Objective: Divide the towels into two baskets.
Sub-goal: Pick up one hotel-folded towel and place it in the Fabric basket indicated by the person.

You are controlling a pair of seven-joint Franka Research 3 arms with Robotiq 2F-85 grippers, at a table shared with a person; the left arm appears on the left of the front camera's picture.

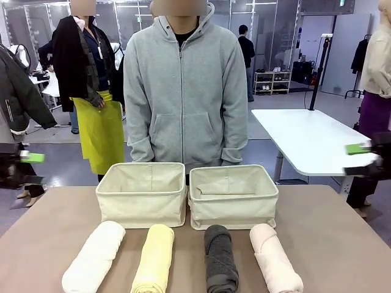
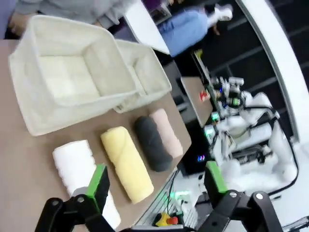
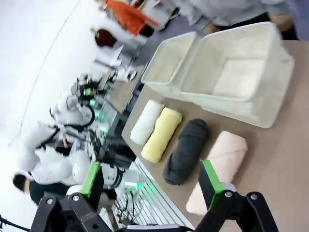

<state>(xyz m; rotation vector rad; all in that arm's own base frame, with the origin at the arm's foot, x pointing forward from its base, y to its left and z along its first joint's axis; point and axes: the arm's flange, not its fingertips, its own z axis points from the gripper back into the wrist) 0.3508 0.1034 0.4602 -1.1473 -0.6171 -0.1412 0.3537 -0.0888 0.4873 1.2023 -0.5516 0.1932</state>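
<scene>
Four rolled towels lie side by side along the near edge of the table: white, pale yellow, dark grey and pale pink. Behind them stand two cream baskets, the left basket and the right basket, both empty. My left gripper hangs open off the table's left side. My right gripper hangs open off the right side. Between the open left fingers I see the white towel and the yellow one. The right fingers frame the pink towel and the grey towel.
A person in a grey hoodie stands right behind the baskets, hands down at the sides. A white table stands farther back on the right. Other people move about in the background. Bare brown tabletop lies on both sides of the towels.
</scene>
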